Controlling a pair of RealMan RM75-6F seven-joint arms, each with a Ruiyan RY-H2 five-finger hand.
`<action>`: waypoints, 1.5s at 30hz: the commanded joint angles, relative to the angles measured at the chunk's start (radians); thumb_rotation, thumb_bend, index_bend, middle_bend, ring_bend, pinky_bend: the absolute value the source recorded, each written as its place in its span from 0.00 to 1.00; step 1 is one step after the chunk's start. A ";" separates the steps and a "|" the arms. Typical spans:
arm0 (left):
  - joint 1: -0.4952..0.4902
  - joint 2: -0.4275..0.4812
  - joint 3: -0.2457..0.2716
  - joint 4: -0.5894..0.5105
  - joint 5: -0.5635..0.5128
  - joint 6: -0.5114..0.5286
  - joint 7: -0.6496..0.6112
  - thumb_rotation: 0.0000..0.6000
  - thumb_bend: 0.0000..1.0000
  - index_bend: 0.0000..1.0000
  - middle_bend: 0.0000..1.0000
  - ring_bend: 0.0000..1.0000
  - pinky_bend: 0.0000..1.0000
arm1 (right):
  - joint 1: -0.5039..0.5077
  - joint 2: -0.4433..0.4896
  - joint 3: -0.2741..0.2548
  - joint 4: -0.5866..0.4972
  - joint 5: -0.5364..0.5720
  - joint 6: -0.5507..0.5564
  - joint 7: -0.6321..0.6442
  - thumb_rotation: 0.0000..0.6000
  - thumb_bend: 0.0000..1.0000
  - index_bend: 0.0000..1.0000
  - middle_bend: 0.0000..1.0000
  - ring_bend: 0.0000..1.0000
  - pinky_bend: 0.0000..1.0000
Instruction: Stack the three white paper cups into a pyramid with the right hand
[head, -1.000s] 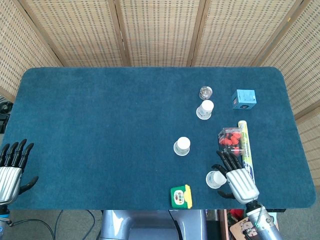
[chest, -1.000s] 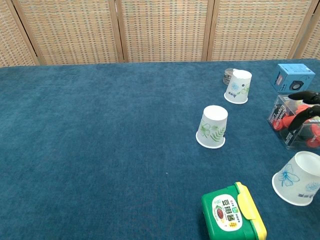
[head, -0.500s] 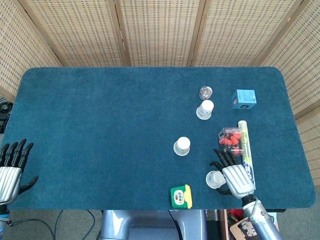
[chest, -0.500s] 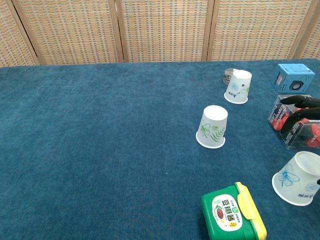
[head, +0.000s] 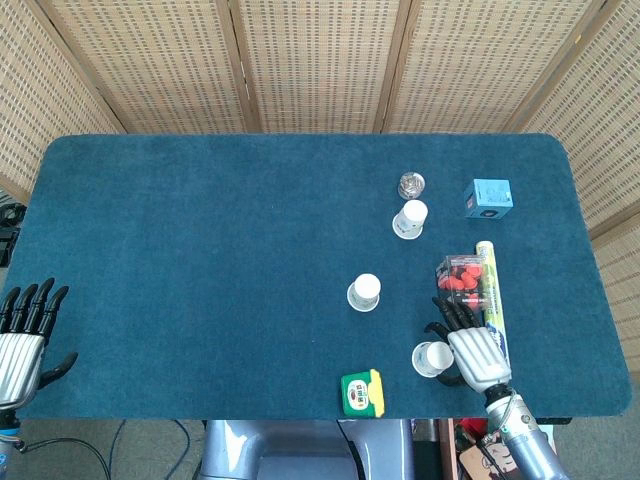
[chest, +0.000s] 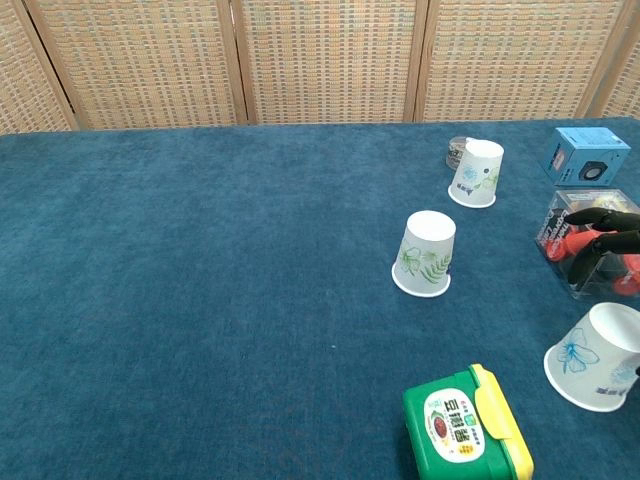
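Observation:
Three white paper cups stand upside down on the blue table. One cup (head: 410, 219) (chest: 477, 173) is at the back right, a second cup (head: 365, 292) (chest: 426, 254) stands mid-table, and the third cup (head: 431, 358) (chest: 596, 357) is near the front edge. My right hand (head: 468, 345) sits just right of that front cup with its fingers (chest: 604, 232) spread above it; its thumb lies close by the cup's side. It holds nothing. My left hand (head: 24, 332) hangs above the front left corner, fingers apart and empty.
A green and yellow box (head: 362, 391) (chest: 465, 425) lies left of the front cup. A clear box of red pieces (head: 461, 279) and a yellow tube (head: 491, 290) lie just beyond my right hand. A blue cube (head: 487, 197) and a small glass jar (head: 411, 184) stand at the back right.
My right hand has shifted slightly beside the front cup and its fingers have sunk lower. The cups and the left hand have not moved.

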 joint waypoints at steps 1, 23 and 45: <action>0.000 0.000 0.000 0.000 0.001 0.001 0.000 1.00 0.21 0.00 0.00 0.00 0.00 | 0.008 -0.003 0.005 0.009 0.019 -0.010 -0.007 1.00 0.13 0.35 0.00 0.00 0.00; 0.003 0.002 0.000 -0.005 0.010 0.013 0.005 1.00 0.21 0.00 0.00 0.00 0.00 | 0.023 -0.044 0.003 0.044 0.045 0.005 -0.024 1.00 0.13 0.50 0.00 0.00 0.00; 0.006 0.003 -0.001 -0.008 0.012 0.017 0.006 1.00 0.21 0.00 0.00 0.00 0.00 | 0.068 0.002 0.044 -0.068 0.057 0.021 -0.104 1.00 0.13 0.52 0.00 0.00 0.00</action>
